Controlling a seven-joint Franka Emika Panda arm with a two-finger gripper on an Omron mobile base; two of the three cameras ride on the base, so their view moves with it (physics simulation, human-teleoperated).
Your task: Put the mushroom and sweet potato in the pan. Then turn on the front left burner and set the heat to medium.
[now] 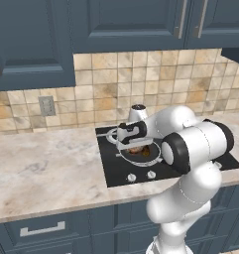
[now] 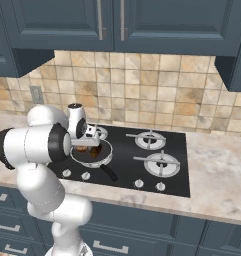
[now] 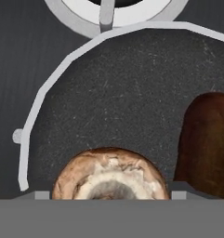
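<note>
Gripper hangs low over the pan, which sits on the front left burner of the cooktop. In the hand view the mushroom sits right at the bottom edge between the two finger tips, underside up with its pale centre showing, pan floor behind it. Jaws look spread wide, a tip at each side of the mushroom; whether they touch it or it already lies loose on the pan floor I cannot tell. The sweet potato lies in the pan too, off to the right in the hand view, near the mushroom but apart from it, long axis running roughly up-down in that view. Key relation: both foods are directly under the hand, inside the pan rim, so the placing part looks done or almost done. Judgement: the next move turns toward the knobs at the cooktop's front edge, which lie nearer the robot than the pan, below and in front of the hand, so the arm needs to lift clear of the rim and pull back toward the base. Pan handle points toward the front edge, close to the knob row, and could get bumped.
</note>
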